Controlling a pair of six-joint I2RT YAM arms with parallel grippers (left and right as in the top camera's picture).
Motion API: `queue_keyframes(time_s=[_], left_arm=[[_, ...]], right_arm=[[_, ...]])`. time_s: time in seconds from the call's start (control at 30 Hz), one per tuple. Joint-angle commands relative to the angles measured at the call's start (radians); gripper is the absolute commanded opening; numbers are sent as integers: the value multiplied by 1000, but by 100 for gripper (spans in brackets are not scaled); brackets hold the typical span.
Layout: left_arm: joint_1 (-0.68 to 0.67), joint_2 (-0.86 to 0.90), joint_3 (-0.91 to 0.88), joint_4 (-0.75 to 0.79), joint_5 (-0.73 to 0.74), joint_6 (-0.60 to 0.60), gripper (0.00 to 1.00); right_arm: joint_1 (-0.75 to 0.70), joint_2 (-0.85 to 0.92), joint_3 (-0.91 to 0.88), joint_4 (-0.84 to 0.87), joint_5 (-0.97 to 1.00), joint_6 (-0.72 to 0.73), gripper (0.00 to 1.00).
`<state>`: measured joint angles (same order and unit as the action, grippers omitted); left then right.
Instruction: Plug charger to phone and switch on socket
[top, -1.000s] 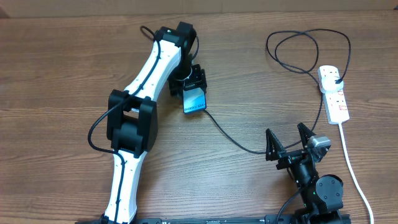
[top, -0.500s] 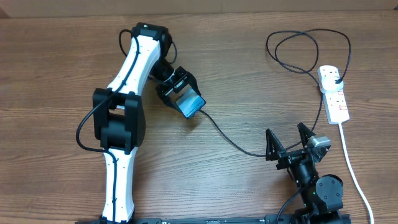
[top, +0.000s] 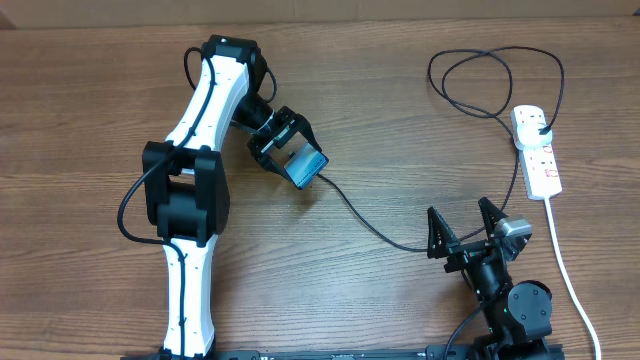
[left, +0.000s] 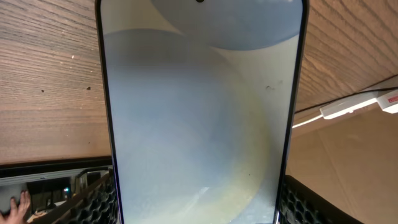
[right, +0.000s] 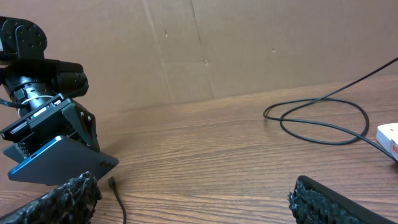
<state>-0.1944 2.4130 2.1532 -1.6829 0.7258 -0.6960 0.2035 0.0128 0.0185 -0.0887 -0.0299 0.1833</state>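
Left arm (top: 205, 110) swung toward frame left. The left gripper (top: 292, 152) twisted, so the held phone (top: 309, 168) went from near-upright to diagonal, shifting slightly down-left.

Left end effector (top: 293, 155) seemingly clamps phone (top: 308, 168); right end effector (top: 460, 212) open.

Matt, smooth wood-grain worktop (top: 400, 110); phone (left: 199, 112) screen glossy glass (faintly smudged); socket (top: 537, 150) smooth white plastic; pads (right: 329, 199) of the right tool (top: 462, 225) rough, black.

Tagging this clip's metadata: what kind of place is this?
Probably a robotics lab bench: two robot arms at a wood-grain table, a plain cardboard wall behind it, a power strip set out.
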Motion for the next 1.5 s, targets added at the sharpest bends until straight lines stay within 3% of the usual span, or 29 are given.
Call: queue_keyframes(time_s=[0.0, 0.43, 0.7, 0.8, 0.9, 0.93, 1.13, 1.3, 1.47], left_arm=[[-2, -6, 29, -8, 25, 24, 4], [-3, -6, 29, 8, -6, 24, 5], [-23, -6, 29, 96, -118, 23, 5], [-41, -6, 29, 153, -139, 19, 5], [-61, -6, 29, 211, -143, 10, 4], [-68, -6, 29, 226, -143, -2, 5], [-101, -6, 29, 296, -208, -90, 5], [-111, -6, 29, 325, -214, -145, 5], [-115, -6, 29, 349, -235, -203, 4]], right_arm=[[-2, -10, -11, 8, -6, -2, 100], [-2, -10, -11, 8, -6, -2, 100], [-2, -10, -11, 9, -8, 0, 100], [-2, -10, -11, 15, -108, 229, 100], [-2, 2, -11, 33, -383, 691, 100], [-2, 9, -11, 36, -483, 764, 100], [0, 58, -11, 36, -537, 940, 100], [46, 145, -11, 74, -536, 831, 99], [226, 428, 99, 142, -248, 710, 99]])
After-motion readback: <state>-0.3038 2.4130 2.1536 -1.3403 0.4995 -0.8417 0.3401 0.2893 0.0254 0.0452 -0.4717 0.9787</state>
